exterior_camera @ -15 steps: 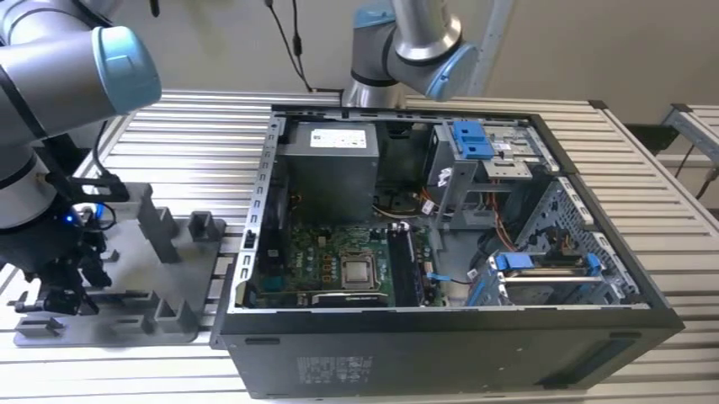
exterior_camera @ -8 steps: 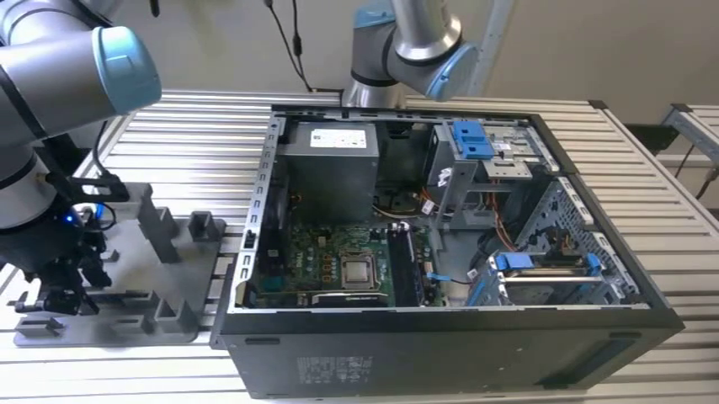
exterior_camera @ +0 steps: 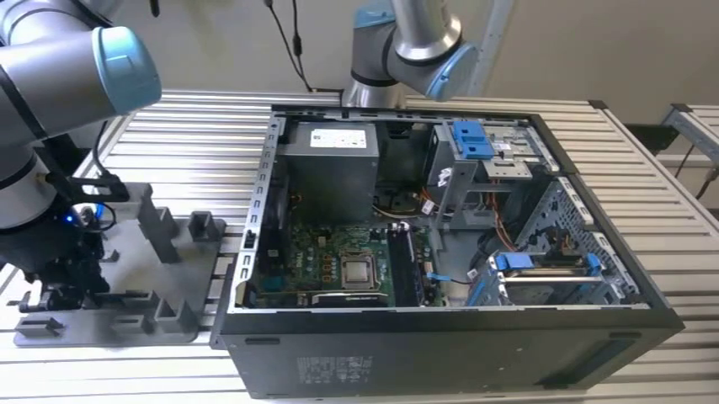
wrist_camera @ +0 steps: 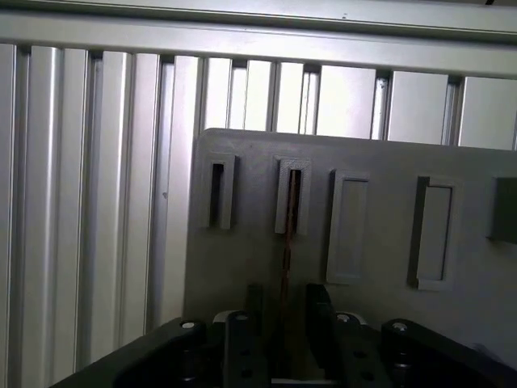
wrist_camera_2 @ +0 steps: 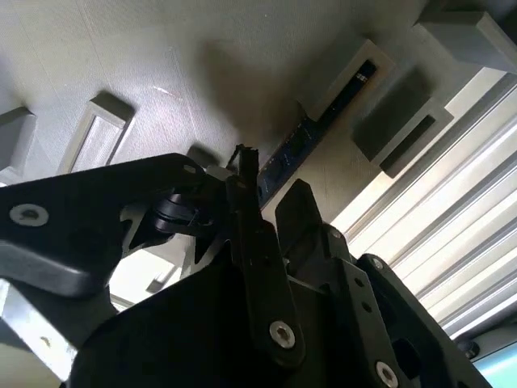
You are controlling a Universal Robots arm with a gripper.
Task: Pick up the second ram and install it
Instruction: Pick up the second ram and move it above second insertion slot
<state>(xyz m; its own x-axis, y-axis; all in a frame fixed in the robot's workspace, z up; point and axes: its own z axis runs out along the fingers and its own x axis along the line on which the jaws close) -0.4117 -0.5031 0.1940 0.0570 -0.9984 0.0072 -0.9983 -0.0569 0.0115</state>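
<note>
Over at the exterior view's left, beside the open computer case (exterior_camera: 450,358), the arm (exterior_camera: 50,76) reaches down onto a grey holder plate (exterior_camera: 208,282) that lies on the slatted metal tabletop (exterior_camera: 191,160). The plate carries several raised rectangular slots. The second ram (wrist_camera: 287,230) stands on edge in one of them, so in the first wrist view it reads as a thin dark line rising out of its slot. In the second wrist view its blue board and dark chips show along the side.

The gripper (wrist_camera: 285,295) is down over the stick with one dark finger (wrist_camera: 254,311) on each side of it. A sliver of grey plate shows between each finger and the board, so the jaws are parted and straddle the stick without clamping it.

Inside the case the motherboard (exterior_camera: 337,252) lies bare, well apart from the plate.
</note>
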